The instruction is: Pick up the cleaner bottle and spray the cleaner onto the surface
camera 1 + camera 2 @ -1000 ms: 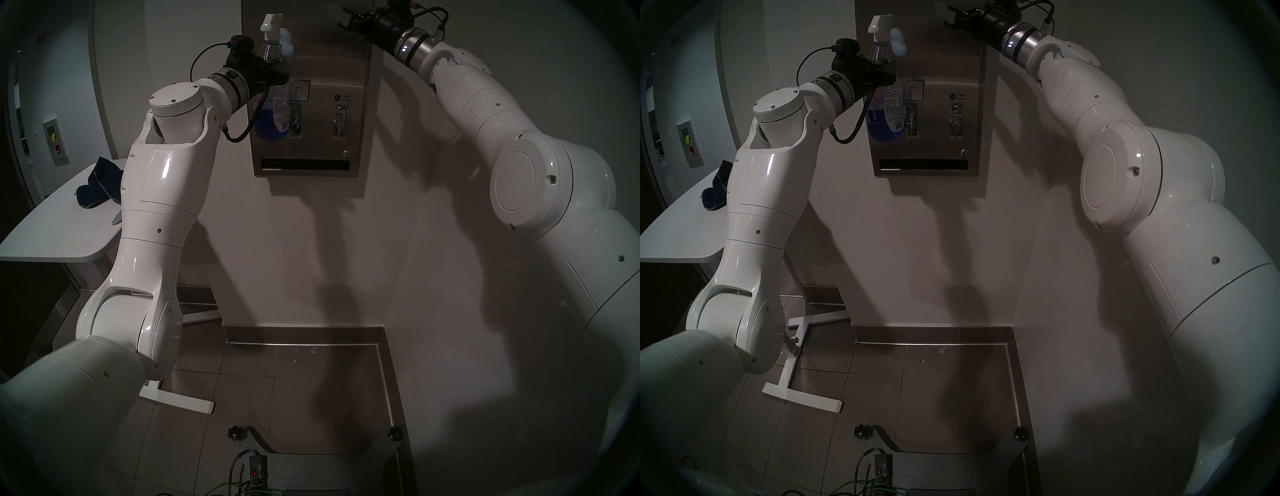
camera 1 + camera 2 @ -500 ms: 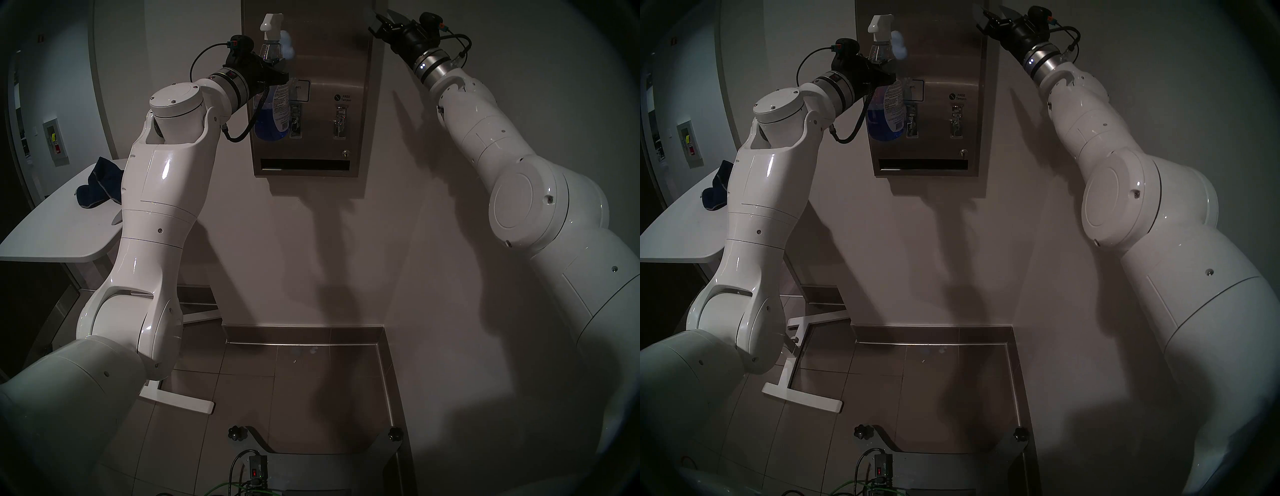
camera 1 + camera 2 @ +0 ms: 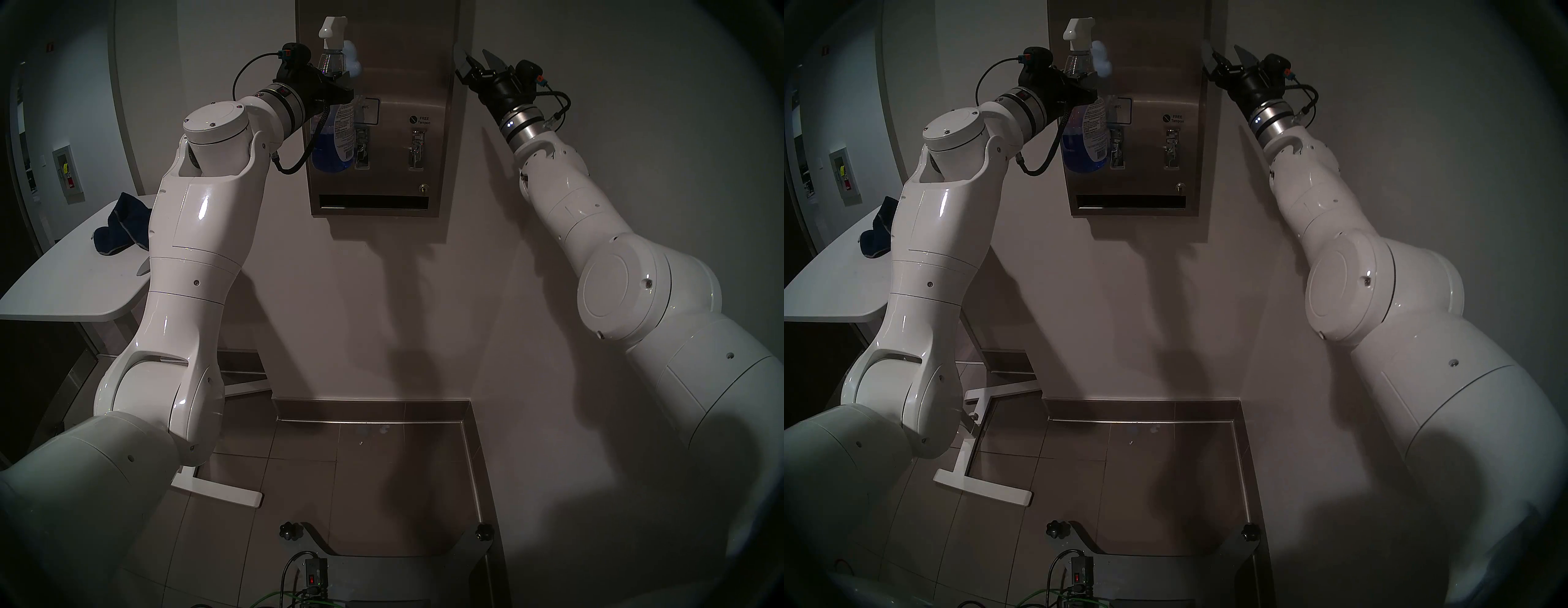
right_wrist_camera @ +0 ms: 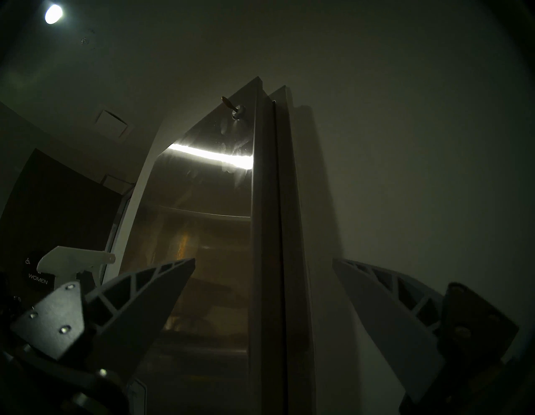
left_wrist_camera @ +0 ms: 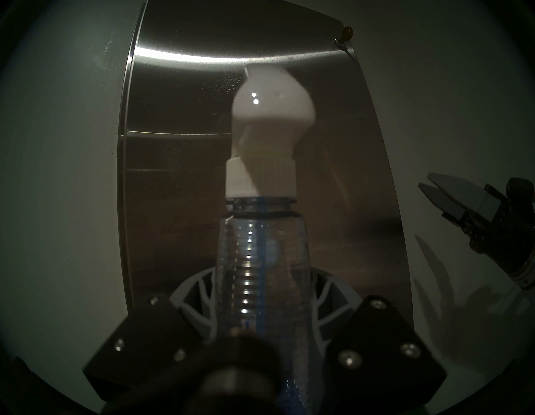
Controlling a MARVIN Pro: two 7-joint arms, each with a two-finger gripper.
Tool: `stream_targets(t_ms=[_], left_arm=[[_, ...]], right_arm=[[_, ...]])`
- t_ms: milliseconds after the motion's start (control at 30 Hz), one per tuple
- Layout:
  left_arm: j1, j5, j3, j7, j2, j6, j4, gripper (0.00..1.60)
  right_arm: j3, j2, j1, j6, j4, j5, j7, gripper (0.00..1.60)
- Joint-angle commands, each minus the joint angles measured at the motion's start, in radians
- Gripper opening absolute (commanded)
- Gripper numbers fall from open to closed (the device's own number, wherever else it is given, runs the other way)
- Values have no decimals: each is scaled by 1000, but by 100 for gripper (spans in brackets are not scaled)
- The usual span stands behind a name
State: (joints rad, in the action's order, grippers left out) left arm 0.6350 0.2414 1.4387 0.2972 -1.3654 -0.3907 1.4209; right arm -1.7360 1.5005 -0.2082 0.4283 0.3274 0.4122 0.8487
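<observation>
My left gripper [image 3: 339,91] is shut on the neck of the cleaner bottle [image 3: 333,140], holding it upright against the left part of the steel surface [image 3: 403,76]. The bottle is clear, with blue cleaner in its lower half and a white trigger head [image 5: 272,116] whose nozzle faces the panel. A white foamy blob [image 3: 353,59] clings to the steel beside the nozzle. My right gripper [image 3: 475,59] stands open and empty at the panel's right edge. In the right wrist view its fingers [image 4: 162,278] straddle that edge.
A white table [image 3: 63,288] stands at the left with a dark blue cloth [image 3: 121,225] on it, partly behind my left arm. The panel has two chrome levers [image 3: 415,148] and a dark slot [image 3: 373,201]. Tiled floor and my base lie below.
My right arm has swung down and to the right, from in front of the panel's top to its right edge, still open. The left arm and bottle have not moved.
</observation>
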Motion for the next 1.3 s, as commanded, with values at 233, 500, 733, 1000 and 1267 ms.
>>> stream_targets(t_ms=[233, 500, 733, 1000, 1267], left_arm=[[-74, -1, 17, -1, -3, 32, 42, 0], [-74, -2, 18, 0, -4, 31, 42, 0], [-84, -4, 35, -5, 8, 30, 66, 0], [-97, -14, 69, -26, 34, 30, 106, 0], [-73, -43, 113, -65, 74, 20, 162, 0]], right_arm=[[-64, 63, -109, 75, 79, 62, -16, 160], [-90, 111, -186, 118, 105, 85, -41, 160], [-102, 148, -230, 151, 135, 99, -54, 160], [-114, 164, -269, 189, 165, 104, -80, 160], [-123, 181, -304, 228, 210, 102, -119, 160]])
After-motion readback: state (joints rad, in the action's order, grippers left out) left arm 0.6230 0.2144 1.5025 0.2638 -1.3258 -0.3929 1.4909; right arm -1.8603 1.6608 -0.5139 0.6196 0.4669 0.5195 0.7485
